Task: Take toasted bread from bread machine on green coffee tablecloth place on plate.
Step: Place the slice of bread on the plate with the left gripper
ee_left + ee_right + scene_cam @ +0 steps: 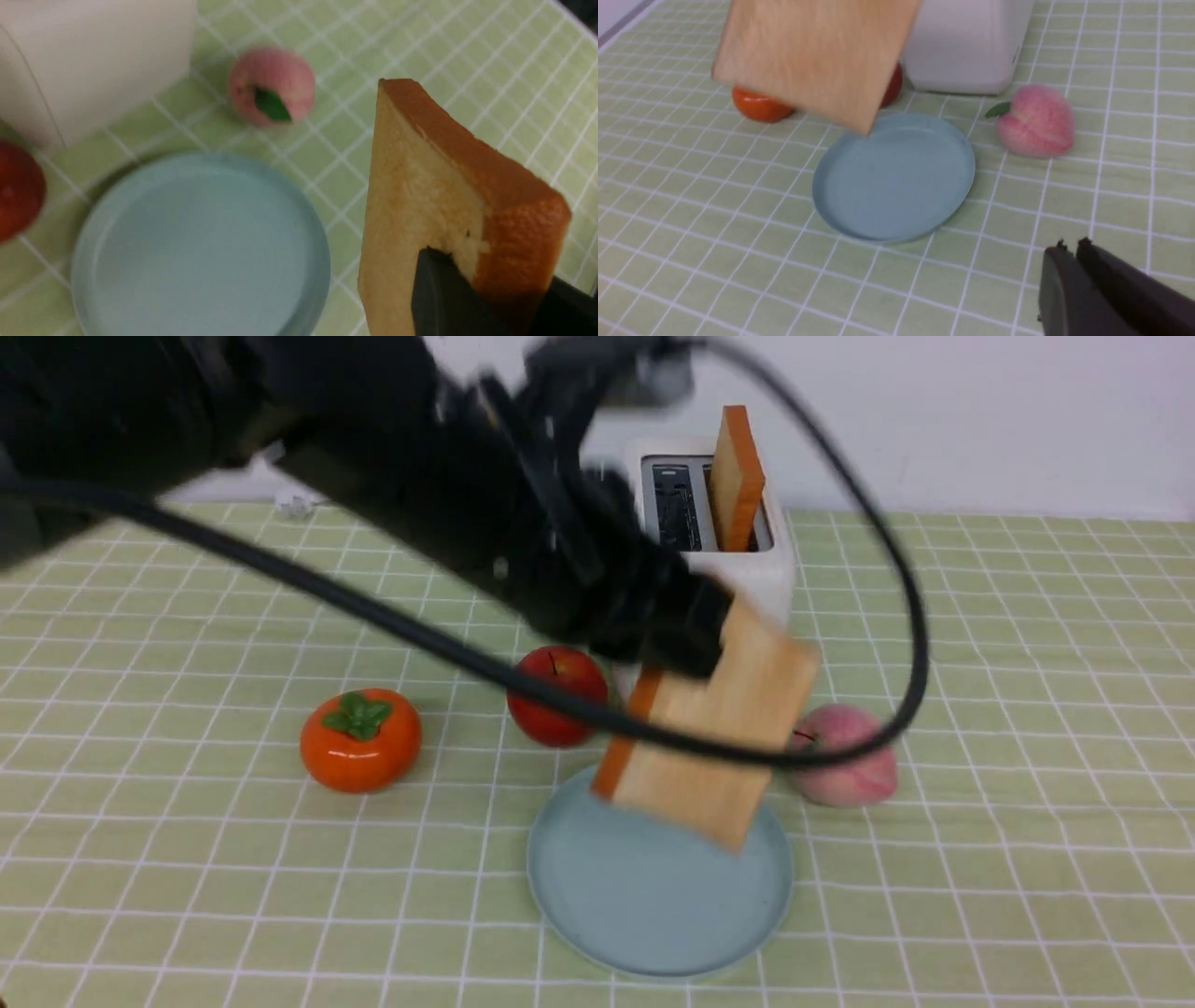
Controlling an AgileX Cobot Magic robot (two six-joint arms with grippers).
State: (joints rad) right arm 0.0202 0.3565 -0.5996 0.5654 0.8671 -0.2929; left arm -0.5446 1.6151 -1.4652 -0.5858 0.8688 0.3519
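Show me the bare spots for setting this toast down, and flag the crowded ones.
The plate is bare under the held toast slice. The tablecloth is open right of the peach and on the robot's side of the persimmon. Crowded: the strip between bread machine and plate, with apple and peach flanking it.

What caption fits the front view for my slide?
Left end effector holds a toast slice tilted over the plate's rim; second slice stands in the toaster.

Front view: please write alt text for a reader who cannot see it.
The left gripper holds a toast slice tilted above the blue-grey plate. Behind, a second slice stands in the white toaster on a green checked cloth.
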